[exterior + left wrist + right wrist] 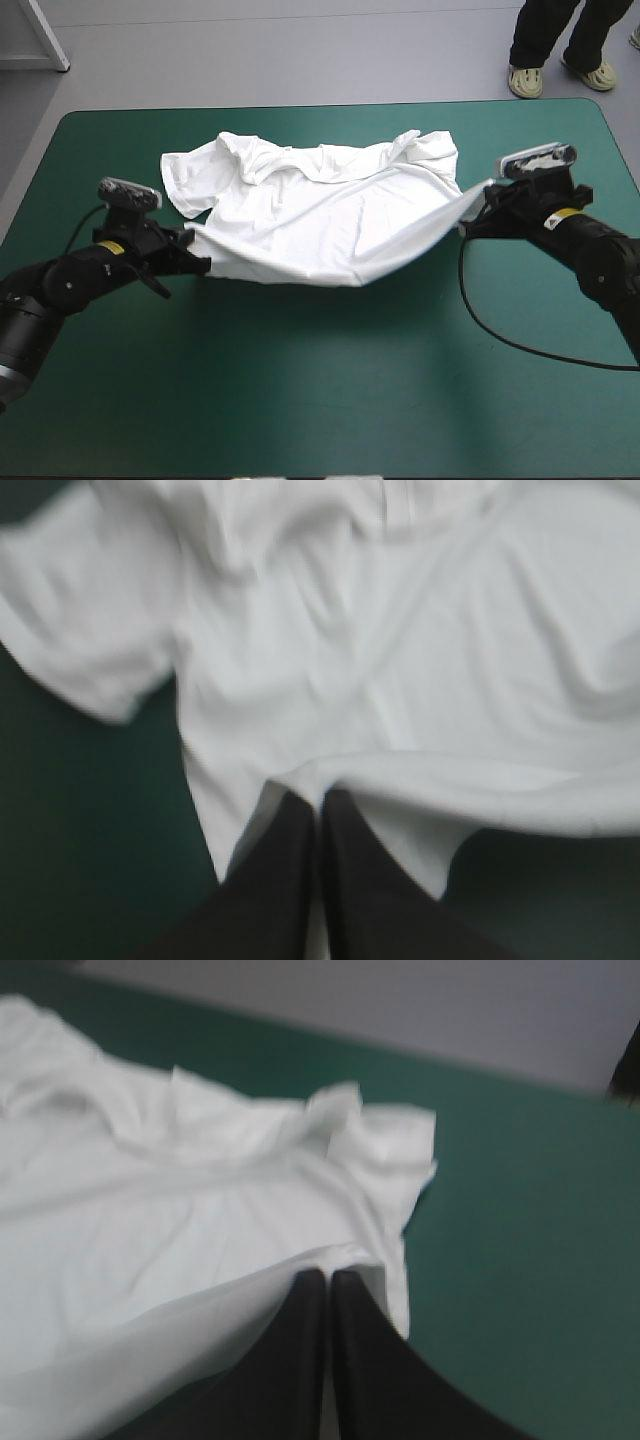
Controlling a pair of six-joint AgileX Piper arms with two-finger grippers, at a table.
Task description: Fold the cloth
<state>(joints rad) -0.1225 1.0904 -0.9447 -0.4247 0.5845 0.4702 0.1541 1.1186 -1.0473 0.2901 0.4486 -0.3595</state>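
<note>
The white T-shirt (320,210) lies stretched across the middle of the teal-green table, its near hem raised and sagging between the two arms. My left gripper (192,243) is shut on the T-shirt at its near left corner; in the left wrist view the black fingers (280,870) meet with cloth (400,660) pinched at the tips. My right gripper (472,215) is shut on the T-shirt at its near right corner, where the fingers (300,1350) close on the hem (200,1220). The far part with a sleeve (185,180) rests rumpled on the table.
The teal-green cover (320,390) is bare between the shirt and the near edge. The table's far edge (330,106) runs just beyond the shirt's collar end.
</note>
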